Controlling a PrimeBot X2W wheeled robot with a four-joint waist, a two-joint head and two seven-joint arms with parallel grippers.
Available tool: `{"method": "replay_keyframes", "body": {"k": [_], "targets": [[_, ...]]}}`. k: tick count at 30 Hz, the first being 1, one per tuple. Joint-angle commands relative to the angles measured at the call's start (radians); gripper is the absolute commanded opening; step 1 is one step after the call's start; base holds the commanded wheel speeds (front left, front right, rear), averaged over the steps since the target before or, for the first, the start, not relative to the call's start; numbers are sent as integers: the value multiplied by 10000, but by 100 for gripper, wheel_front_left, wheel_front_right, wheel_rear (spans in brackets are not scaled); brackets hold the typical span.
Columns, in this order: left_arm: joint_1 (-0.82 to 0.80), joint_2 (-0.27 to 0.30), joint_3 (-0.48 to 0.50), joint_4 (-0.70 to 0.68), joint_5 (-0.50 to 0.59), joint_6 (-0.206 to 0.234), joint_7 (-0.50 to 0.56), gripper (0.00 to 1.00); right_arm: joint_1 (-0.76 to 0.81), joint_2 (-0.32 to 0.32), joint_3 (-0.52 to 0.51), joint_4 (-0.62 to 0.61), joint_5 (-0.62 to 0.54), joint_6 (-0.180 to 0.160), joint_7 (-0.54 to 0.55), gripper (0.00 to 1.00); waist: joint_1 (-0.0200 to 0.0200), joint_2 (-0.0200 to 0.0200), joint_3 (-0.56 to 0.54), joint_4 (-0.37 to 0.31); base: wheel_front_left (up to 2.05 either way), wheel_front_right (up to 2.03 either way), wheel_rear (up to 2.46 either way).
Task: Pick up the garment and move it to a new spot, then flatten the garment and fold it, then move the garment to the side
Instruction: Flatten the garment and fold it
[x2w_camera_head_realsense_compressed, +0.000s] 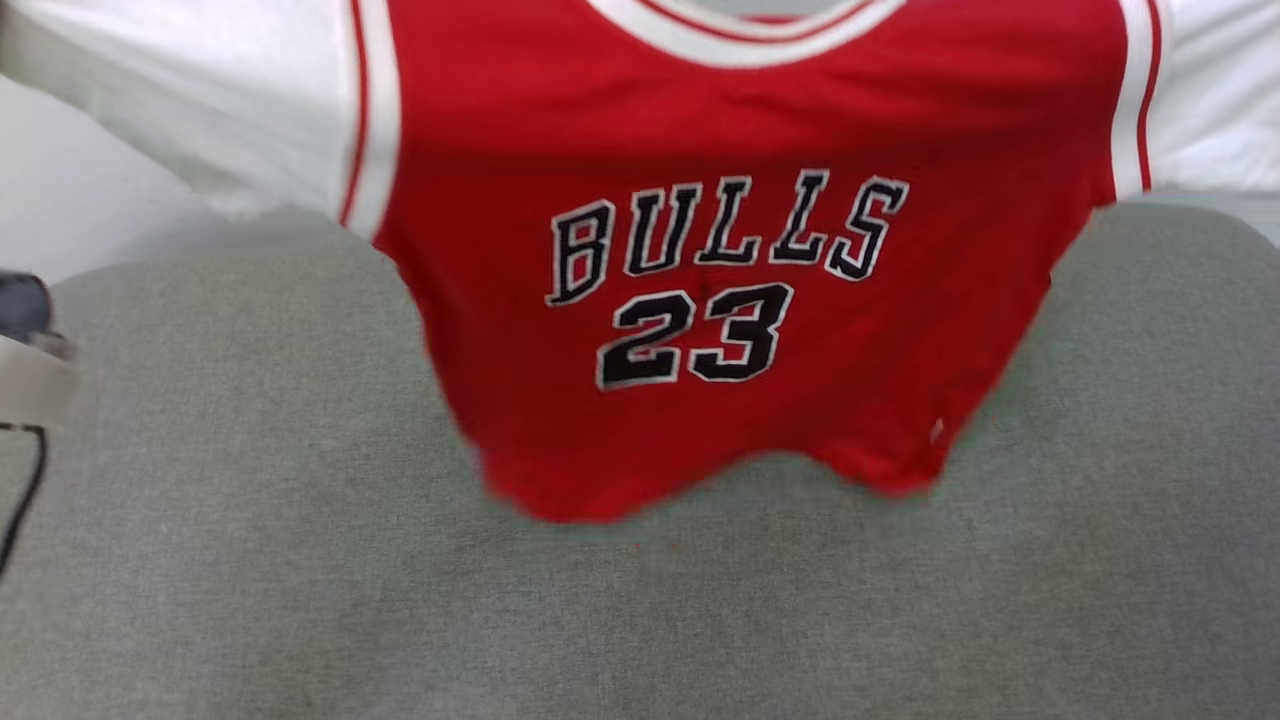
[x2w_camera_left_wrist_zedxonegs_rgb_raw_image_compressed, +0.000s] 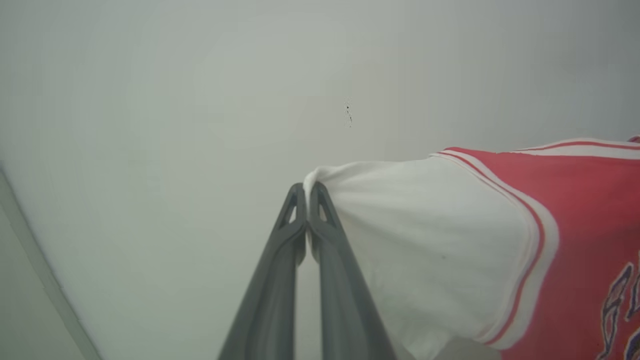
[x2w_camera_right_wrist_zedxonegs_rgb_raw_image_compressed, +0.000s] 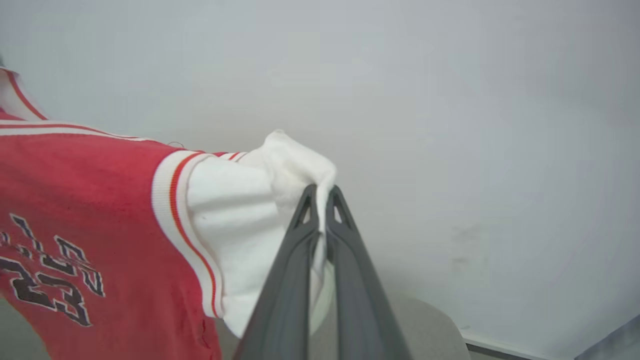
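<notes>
1. Head view: the garment (x2w_camera_head_realsense_compressed: 700, 250) hangs spread out, chest facing the camera, black lettering and the number 23 upright and readable; white sleeves stretch out towards both upper corners; collar at the top edge; the wavy lower hem hangs in front of the grey cloth-covered counter (x2w_camera_head_realsense_compressed: 250, 560); cannot tell whether the hem touches it; a thin dark cable (x2w_camera_head_realsense_compressed: 25, 490) lies at the counter's left edge.
2. Left wrist view: the left tool (x2w_camera_left_wrist_zedxonegs_rgb_raw_image_compressed: 306, 192) is clenched on the tip of a white sleeve of the garment (x2w_camera_left_wrist_zedxonegs_rgb_raw_image_compressed: 450, 240); a small nub of white fabric pokes up between the fingertips; the sleeve runs taut away to the right into the striped trim and red body; a plain pale wall (x2w_camera_left_wrist_zedxonegs_rgb_raw_image_compressed: 200, 100) lies behind.
3. Right wrist view: the right tool (x2w_camera_right_wrist_zedxonegs_rgb_raw_image_compressed: 321, 195) is clenched on a bunched wad of the other white sleeve; the garment (x2w_camera_right_wrist_zedxonegs_rgb_raw_image_compressed: 100, 200) extends left, number visible at the lower left; the counter's rounded corner (x2w_camera_right_wrist_zedxonegs_rgb_raw_image_compressed: 425, 325) shows below, under the pale wall (x2w_camera_right_wrist_zedxonegs_rgb_raw_image_compressed: 475, 125).
</notes>
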Motion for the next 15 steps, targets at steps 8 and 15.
{"method": "replay_keyframes", "body": {"k": [8,15], "targets": [[-614,291,605,36,-181,-187,-196,0,-487,272,-128,-313,262,-7,-528,0,1,0,-146,-132,0,0,0],[-1396,210,590,659,-181,-622,-352,0,-1142,253,31,-304,85,-7,-1080,0,1,0,447,-185,0,0,0]]}}
